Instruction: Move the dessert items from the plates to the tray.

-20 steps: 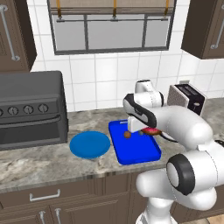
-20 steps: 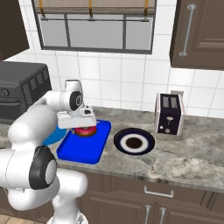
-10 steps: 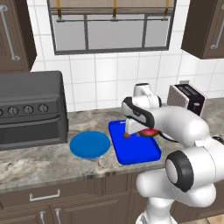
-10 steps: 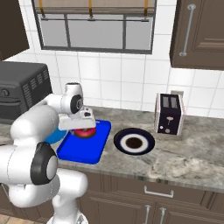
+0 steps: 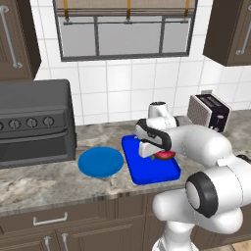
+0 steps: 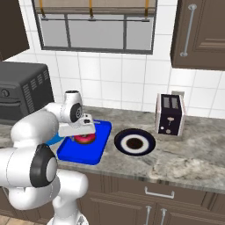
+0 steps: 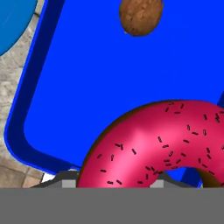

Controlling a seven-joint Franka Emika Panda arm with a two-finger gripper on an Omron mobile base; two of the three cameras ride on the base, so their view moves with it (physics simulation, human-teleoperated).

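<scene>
While my jaws point(image 6: 83, 134) hang low over the tray point(image 5: 147, 169), they are closed narrow on the donut point(image 7: 153, 144), pink-frosted with dark sprinkles and a brown edge.

- Donut: held between my jaws above the tray's blue floor; whether it touches the floor I cannot tell.
- Brown ball point(image 7: 141, 16): lying on the tray, apart from the donut.
- Tray: on the tabletop point(image 6: 189, 165), between the two plates.
- Round blue plate point(image 5: 100, 162): just left of the tray.
- White-ringed plate point(image 6: 134, 142) with dark rim: right of the tray.
- Toaster point(image 6: 170, 113): far right, by the wall.
- Oven point(image 5: 32, 122): far left.
</scene>
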